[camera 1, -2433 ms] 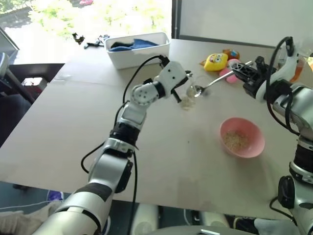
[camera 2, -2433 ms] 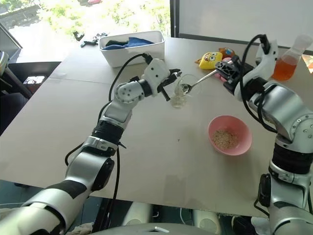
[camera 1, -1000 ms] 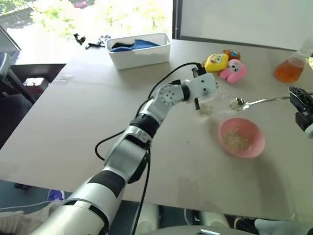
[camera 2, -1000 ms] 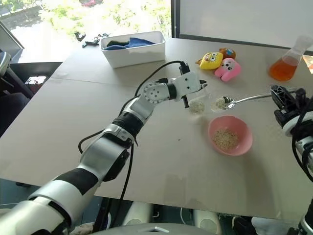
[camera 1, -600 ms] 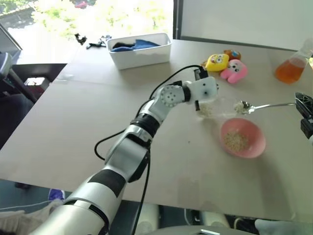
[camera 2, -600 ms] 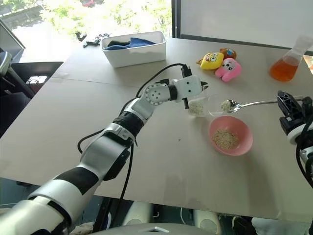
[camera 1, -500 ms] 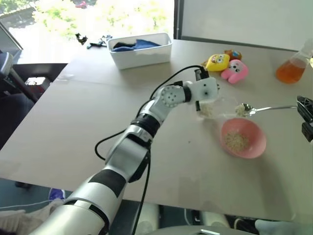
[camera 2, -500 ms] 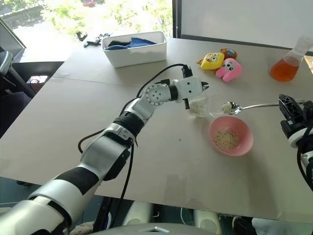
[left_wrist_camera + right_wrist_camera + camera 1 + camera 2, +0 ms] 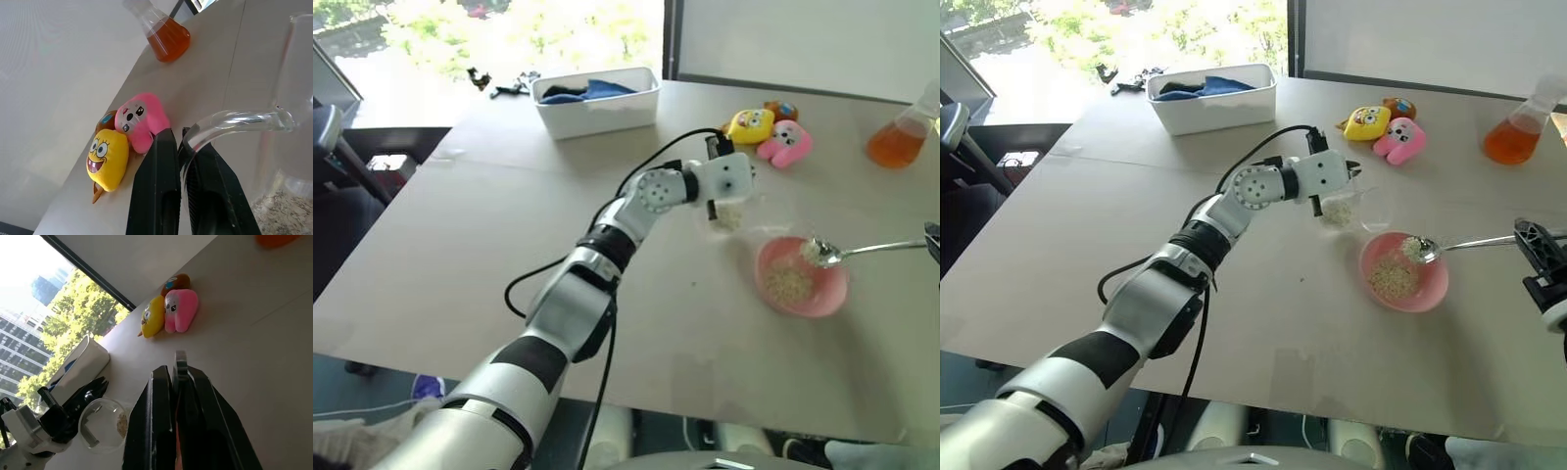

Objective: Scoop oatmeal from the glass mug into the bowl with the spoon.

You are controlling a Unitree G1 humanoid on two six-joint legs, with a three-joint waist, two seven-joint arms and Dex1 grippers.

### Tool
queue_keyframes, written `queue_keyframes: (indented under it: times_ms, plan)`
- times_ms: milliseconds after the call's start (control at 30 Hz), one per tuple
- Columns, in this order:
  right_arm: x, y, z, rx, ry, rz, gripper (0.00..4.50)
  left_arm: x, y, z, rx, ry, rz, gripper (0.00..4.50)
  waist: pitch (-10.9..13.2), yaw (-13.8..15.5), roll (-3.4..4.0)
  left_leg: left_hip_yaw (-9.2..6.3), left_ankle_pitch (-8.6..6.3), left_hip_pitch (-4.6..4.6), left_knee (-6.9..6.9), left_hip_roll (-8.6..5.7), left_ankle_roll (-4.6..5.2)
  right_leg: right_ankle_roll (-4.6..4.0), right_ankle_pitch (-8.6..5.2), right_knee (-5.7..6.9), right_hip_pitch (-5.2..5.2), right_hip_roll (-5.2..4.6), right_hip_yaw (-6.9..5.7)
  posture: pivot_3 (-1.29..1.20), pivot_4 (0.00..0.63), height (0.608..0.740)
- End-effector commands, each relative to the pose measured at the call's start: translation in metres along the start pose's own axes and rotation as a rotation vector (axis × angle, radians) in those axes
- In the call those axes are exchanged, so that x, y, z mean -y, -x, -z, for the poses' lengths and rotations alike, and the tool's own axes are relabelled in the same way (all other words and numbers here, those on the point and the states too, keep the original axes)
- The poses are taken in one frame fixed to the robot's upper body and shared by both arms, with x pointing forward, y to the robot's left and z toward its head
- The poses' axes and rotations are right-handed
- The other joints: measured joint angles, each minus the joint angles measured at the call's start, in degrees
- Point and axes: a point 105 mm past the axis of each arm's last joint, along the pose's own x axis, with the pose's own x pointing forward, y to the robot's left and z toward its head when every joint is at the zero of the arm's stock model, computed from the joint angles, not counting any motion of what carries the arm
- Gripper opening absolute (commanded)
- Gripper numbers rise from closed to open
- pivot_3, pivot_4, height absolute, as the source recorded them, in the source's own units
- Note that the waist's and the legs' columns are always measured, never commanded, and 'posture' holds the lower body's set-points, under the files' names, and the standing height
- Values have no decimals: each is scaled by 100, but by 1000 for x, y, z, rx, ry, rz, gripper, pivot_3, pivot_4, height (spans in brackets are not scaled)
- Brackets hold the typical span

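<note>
My left gripper point(image 9: 182, 134) is shut on the handle of the glass mug point(image 9: 732, 212) and holds it just above the table, beside the bowl. Pale oatmeal point(image 9: 285, 211) lies in the mug's bottom. The pink bowl point(image 9: 830, 296) sits on the table to the right of the mug, with a small heap of oatmeal point(image 9: 787, 284) in it. At the right edge my right gripper point(image 9: 1525, 235) is shut on the handle of the silver spoon point(image 9: 1464, 242). The spoon's tip, loaded with flakes, hangs over the bowl's far right rim.
A white tub point(image 9: 597, 98) with blue cloth stands at the table's back. A yellow toy point(image 9: 749, 124) and a pink toy point(image 9: 785, 144) lie behind the mug. A flask of orange liquid point(image 9: 898, 142) stands at the back right.
The right gripper has drawn back and down, carrying the loaded spoon from beside the mug to over the bowl. The left gripper keeps the mug in place.
</note>
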Motion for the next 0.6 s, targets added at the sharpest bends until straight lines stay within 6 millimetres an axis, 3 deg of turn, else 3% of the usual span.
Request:
queue_keyframes:
  times_ms: [33,100,267,367,433,500,600]
  plan:
    - [-29,-2,-9,13,220,-98,0,-19,-2,-21,60,-62,-47,90,0,4,1,-2,0,2,0,0,0,0,0,0,2,1,-1,0,150,740]
    - [-45,-4,-5,3,418,-150,0,-22,0,-21,59,-60,-59,90,-4,0,10,-1,0,4,0,0,0,0,0,2,2,2,1,0,150,740]
    - [-56,-10,18,-88,1016,-191,0,-29,8,-18,56,-62,-83,90,-4,24,9,-12,0,-3,3,0,0,1,0,-2,3,5,-8,0,150,740]
    - [-61,-9,27,-85,1218,-253,0,-33,14,-14,46,-61,-101,90,-3,29,7,-19,1,-15,11,-4,-2,3,-1,-7,3,4,-6,0,150,740]
    - [-64,-9,28,-51,1282,-286,0,-36,18,-11,40,-50,-116,90,-3,29,7,-22,1,-15,12,-7,-2,6,-3,-8,3,4,-5,0,150,740]
    - [-62,-10,17,24,1237,-266,0,-39,23,-8,35,-12,-143,90,-2,28,6,-24,1,-13,13,-8,-2,8,-4,-5,3,4,-4,0,150,740]
    - [-63,-10,-9,185,836,-246,0,-43,31,-3,31,51,-186,90,-3,20,5,-27,7,-8,14,-7,-12,7,-4,-1,6,5,-4,0,150,740]
